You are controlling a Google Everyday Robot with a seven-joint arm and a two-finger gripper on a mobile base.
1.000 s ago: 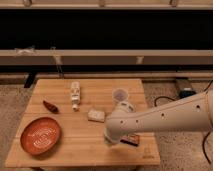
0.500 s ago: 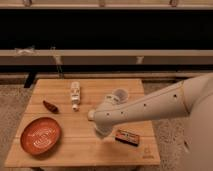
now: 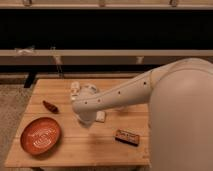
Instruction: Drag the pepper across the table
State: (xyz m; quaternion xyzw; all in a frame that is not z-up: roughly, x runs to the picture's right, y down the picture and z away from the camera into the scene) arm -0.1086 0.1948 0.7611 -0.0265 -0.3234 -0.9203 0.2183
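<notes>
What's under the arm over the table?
Partly showing: a pale item at the arm's far edge, a pale block at its near edge. Anything else beneath is covered. The hand hangs right of the pepper.

The pepper [image 3: 49,106] is lying at the table's [image 3: 100,147] left, above the bowl [image 3: 40,136]; the gripper [image 3: 86,119] is hanging mid-frame.

Dim room, dark back wall, pale rails running right across.
A black band [image 3: 100,30] fills the back between two light horizontal rails [image 3: 100,52]. Down at the left there's speckled grey floor [image 3: 10,100], possibly carpet. Warm light falls on the wooden table [image 3: 90,147], and the gripper [image 3: 87,118] hangs over its middle.
</notes>
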